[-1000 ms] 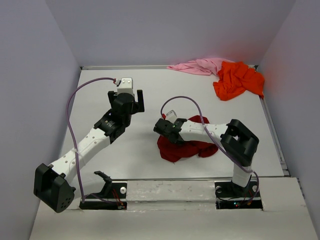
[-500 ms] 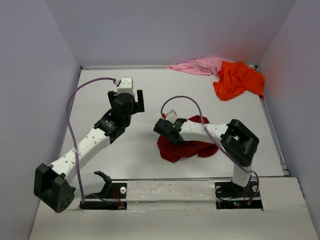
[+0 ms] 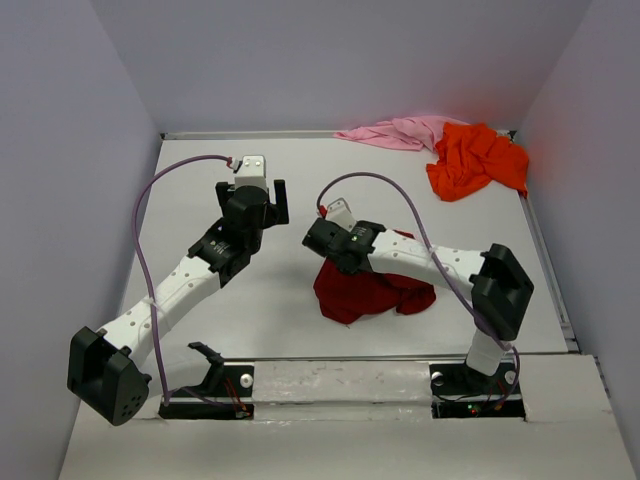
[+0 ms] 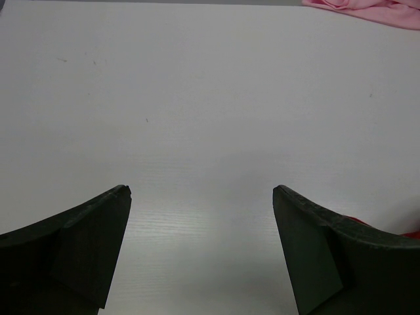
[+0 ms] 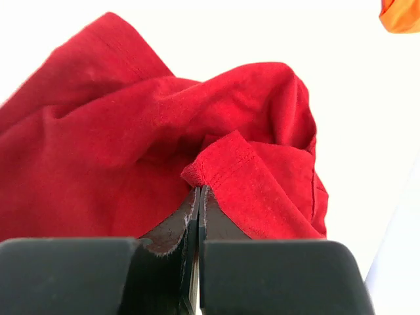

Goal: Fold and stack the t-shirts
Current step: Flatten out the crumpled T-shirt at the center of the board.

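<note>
The dark red t-shirt (image 3: pixel 372 291) lies crumpled near the table's middle. My right gripper (image 3: pixel 327 241) is shut on a hemmed edge of it at its far left, and in the right wrist view the gripper (image 5: pixel 199 189) pinches that hem while the rest of the red cloth (image 5: pixel 125 131) bunches beyond. At the back right lies the orange t-shirt (image 3: pixel 477 160), touching the pale pink t-shirt (image 3: pixel 395 132) against the back wall. My left gripper (image 3: pixel 252 196) hovers left of the red shirt, open and holding nothing (image 4: pixel 202 190), over bare table.
Walls close the table (image 3: pixel 200 180) on the left, back and right. A corner of the pink shirt (image 4: pixel 374 10) shows at the top right of the left wrist view. The right arm's purple cable (image 3: pixel 385 190) loops above the red shirt.
My right gripper closed fully on the red shirt's hem, then moved up, pulling that edge with it. The left arm has stayed still.
</note>
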You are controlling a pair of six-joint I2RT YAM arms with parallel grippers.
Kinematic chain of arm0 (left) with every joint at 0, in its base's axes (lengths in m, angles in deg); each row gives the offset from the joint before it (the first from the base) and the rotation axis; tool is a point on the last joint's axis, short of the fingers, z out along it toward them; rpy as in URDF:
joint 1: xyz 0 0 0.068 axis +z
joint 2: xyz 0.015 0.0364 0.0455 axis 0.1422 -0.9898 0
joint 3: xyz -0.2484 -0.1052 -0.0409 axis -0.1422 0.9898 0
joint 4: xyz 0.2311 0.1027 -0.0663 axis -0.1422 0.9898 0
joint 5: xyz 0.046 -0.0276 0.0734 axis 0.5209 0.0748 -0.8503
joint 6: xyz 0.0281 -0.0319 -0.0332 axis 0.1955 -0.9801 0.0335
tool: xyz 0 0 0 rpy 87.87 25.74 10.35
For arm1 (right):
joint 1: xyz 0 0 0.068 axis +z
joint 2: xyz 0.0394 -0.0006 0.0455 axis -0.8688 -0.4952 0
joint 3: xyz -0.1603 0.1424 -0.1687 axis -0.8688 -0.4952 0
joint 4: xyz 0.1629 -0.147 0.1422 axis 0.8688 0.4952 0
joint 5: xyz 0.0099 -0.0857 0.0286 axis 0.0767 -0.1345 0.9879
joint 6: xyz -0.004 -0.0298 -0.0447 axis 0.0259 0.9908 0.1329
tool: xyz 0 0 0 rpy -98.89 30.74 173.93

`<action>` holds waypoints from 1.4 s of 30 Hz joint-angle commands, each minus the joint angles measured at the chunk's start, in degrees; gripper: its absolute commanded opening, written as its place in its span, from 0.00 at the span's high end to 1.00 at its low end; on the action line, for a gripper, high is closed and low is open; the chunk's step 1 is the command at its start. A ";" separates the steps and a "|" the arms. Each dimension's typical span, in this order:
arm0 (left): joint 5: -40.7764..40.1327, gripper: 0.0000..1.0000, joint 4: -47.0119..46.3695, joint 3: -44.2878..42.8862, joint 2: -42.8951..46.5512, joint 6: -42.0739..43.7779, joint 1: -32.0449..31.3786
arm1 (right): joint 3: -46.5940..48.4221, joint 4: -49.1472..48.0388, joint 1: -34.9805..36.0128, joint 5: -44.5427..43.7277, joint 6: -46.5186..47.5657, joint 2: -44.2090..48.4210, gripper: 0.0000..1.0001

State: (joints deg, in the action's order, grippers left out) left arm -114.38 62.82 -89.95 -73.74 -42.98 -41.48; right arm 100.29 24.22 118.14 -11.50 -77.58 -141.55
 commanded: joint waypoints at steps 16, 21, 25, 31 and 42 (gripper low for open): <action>0.17 0.01 -0.84 -1.32 0.13 -0.20 0.08 | 1.33 -1.45 3.79 5.80 -1.12 5.34 1.00; 0.08 0.01 -0.75 -1.23 0.22 -0.29 0.08 | -1.40 -3.40 3.79 4.76 -2.00 1.65 1.00; 0.00 0.01 -0.83 -1.23 0.30 -0.20 0.08 | -2.20 -4.71 3.79 5.54 -2.27 0.94 1.00; -0.09 0.01 -0.75 -1.23 0.13 -0.11 -0.01 | 2.27 -4.63 5.63 5.90 -1.65 -1.42 1.00; -2.20 0.01 -0.75 -1.06 1.09 -0.20 0.08 | 16.34 -3.13 6.69 6.07 1.69 -10.65 1.00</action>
State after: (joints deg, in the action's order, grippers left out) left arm -116.48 63.37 -89.95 -73.74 -42.72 -40.64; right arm 111.15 22.97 123.63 -5.46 -78.00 -150.17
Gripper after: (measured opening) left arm 0.989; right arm 0.009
